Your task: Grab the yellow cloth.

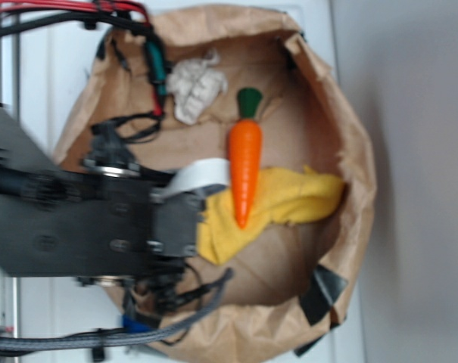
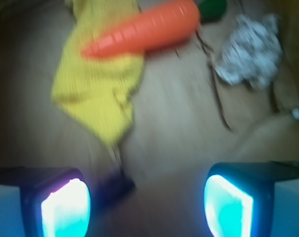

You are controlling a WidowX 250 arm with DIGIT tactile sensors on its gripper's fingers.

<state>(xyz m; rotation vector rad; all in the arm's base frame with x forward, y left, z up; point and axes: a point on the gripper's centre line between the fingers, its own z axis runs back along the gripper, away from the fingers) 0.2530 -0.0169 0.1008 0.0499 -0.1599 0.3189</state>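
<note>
End effector short of the yellow cloth

The end effector (image 2: 147,197), jaws wide and empty, faces the yellow cloth (image 2: 97,84) ahead-left; the cloth's long axis passes under the carrot (image 2: 144,29).

The black arm reaches in from the left edge of the exterior view, lying roughly level, its wrist block and cables ending just left of the yellow cloth (image 1: 289,200). The end effector (image 2: 147,205) has its jaws spread wide with nothing between them; in the wrist view both fingers (image 2: 65,210) sit at the bottom edge, below the cloth and apart from it
</note>
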